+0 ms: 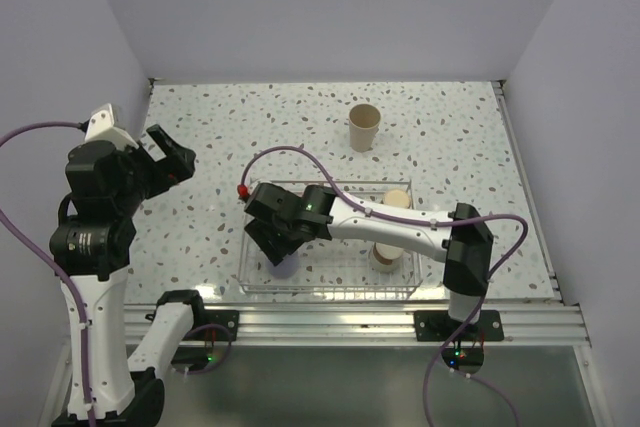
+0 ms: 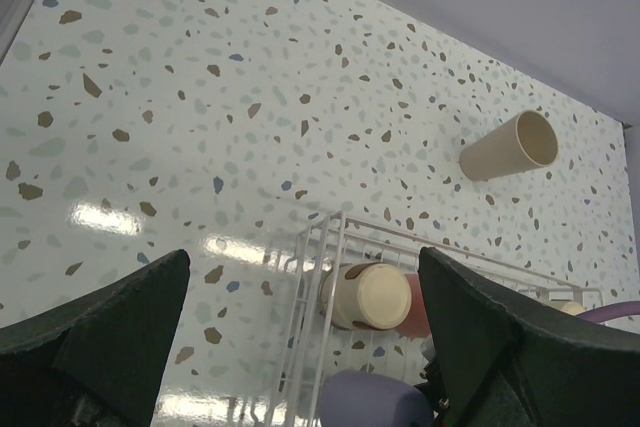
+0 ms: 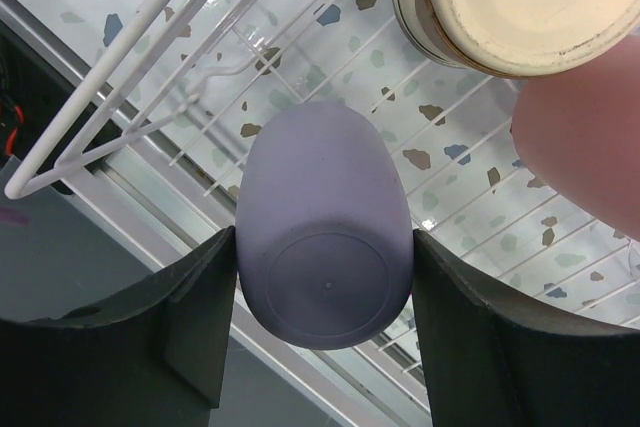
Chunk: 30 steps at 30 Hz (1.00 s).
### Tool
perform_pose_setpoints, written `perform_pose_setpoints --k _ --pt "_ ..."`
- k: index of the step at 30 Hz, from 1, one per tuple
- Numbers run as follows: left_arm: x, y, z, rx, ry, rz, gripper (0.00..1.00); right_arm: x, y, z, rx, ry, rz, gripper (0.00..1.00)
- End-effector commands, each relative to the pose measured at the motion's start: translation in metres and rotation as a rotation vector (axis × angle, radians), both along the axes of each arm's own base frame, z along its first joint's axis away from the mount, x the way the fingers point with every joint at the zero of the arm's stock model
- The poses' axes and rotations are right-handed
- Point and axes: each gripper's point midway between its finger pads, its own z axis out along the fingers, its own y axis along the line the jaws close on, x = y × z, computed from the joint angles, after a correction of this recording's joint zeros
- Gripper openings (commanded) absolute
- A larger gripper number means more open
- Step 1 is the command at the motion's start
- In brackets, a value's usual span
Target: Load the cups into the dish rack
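In the top view the left gripper (image 1: 172, 152) is seen raised over the left of the table (image 1: 250, 127), its jaws spread wide with nothing between them. The right gripper (image 1: 280, 250) is held over the near left corner of the dish rack (image 1: 330, 294) and is closed on the lavender cup (image 1: 286, 267). A tan-topped cup (image 1: 397, 197) is seen at the rack's far right. The beige cup (image 1: 364, 127) is stood upright on the table beyond the rack, mouth up.

In the left wrist view a steel cup (image 2: 365, 297), tan base towards the lens, is seen inside the rack with the pink cup (image 2: 418, 315) just behind it.

In the right wrist view the lavender cup is clamped between both fingers (image 3: 190, 317), which are pressed against its sides. Its flat base is turned to the camera and its long axis runs away from the lens towards the rack's wire floor
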Motion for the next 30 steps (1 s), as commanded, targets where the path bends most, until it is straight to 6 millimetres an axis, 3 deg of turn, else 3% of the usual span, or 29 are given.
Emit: perform_pose_setpoints --k 1,3,4,5,8,11,15,19,21,24,26,29,30 --pt "-0.002 0.005 -0.003 0.035 0.004 0.008 0.99 0.009 0.017 0.02 0.068 -0.054 -0.011 0.05" --pt "-0.002 0.005 -0.004 0.035 0.004 0.008 0.99 0.007 0.017 0.018 0.061 -0.05 -0.003 0.18" --pt "-0.001 0.005 -0.005 0.033 0.007 0.009 0.99 0.006 0.017 0.019 0.062 -0.051 -0.004 0.38" --pt "-0.001 0.005 -0.005 0.035 0.007 0.008 0.99 0.006 0.018 0.019 0.064 -0.05 0.002 0.47" --pt "0.0 0.005 -0.005 0.035 0.007 0.007 0.99 0.005 0.019 0.019 0.067 -0.048 0.005 0.66" --pt "0.003 0.004 -0.004 0.032 0.007 0.003 0.99 0.004 0.02 0.022 0.076 -0.046 0.01 0.76" --pt "0.006 0.003 -0.003 0.031 0.005 -0.001 0.99 0.005 0.021 0.031 0.089 -0.057 0.011 0.87" --pt "0.009 0.003 -0.001 0.029 0.002 -0.002 0.99 0.007 0.021 0.042 0.1 -0.072 0.015 0.91" --pt "0.01 0.003 0.0 0.028 -0.001 0.0 0.99 0.007 0.021 0.053 0.114 -0.08 0.016 0.91" --pt "0.011 0.004 0.001 0.033 -0.002 0.003 0.99 0.015 0.018 0.088 0.159 -0.138 0.007 0.93" --pt "0.012 0.004 0.002 0.031 -0.004 0.001 0.99 0.026 0.017 0.116 0.193 -0.209 0.004 0.95" --pt "0.014 0.003 0.002 0.027 -0.003 -0.004 0.99 0.049 0.009 0.131 0.208 -0.21 -0.026 0.96" --pt "0.014 0.003 0.002 0.025 -0.004 -0.004 0.99 0.069 -0.003 0.133 0.213 -0.198 -0.076 0.96"
